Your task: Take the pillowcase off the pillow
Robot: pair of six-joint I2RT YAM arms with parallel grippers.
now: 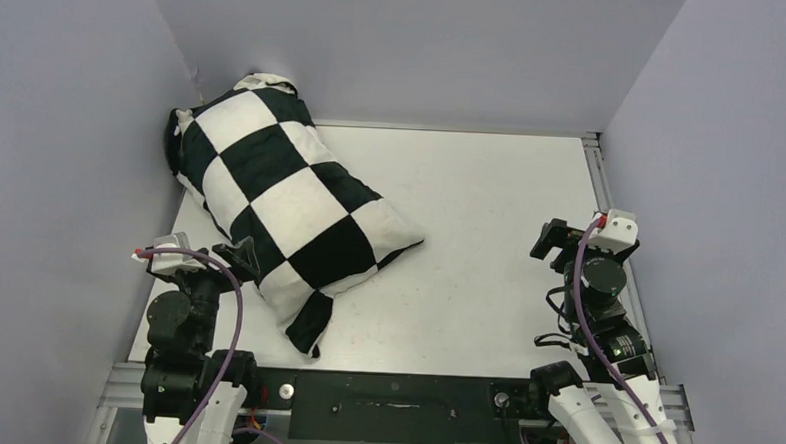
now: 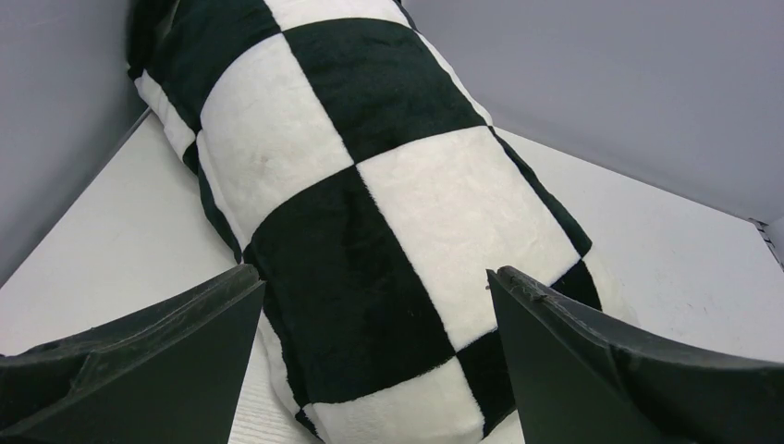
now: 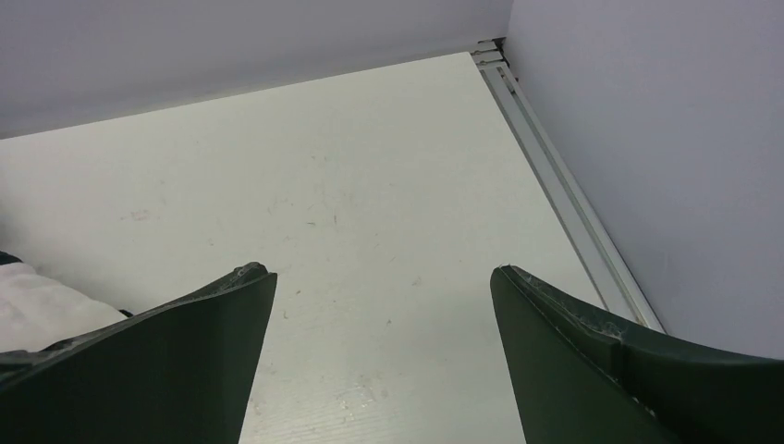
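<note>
The black and white checkered pillowcase (image 1: 280,197) lies stuffed and plump, running diagonally from the back left corner toward the table's front. The pillow is hidden inside it. A limp flap of the case hangs off the near end (image 1: 309,323). My left gripper (image 1: 239,255) is open and empty at the case's near left side. In the left wrist view the case (image 2: 370,185) fills the space between and beyond the open jaws of my left gripper (image 2: 373,273). My right gripper (image 1: 553,239) is open and empty over bare table at the right, also in its wrist view (image 3: 381,270). A white patch of the case (image 3: 37,310) shows at that view's left edge.
Grey walls close the white table (image 1: 490,206) on the left, back and right. A metal rail (image 1: 596,181) runs along the right edge and also shows in the right wrist view (image 3: 555,185). The case's far end presses into the back left corner.
</note>
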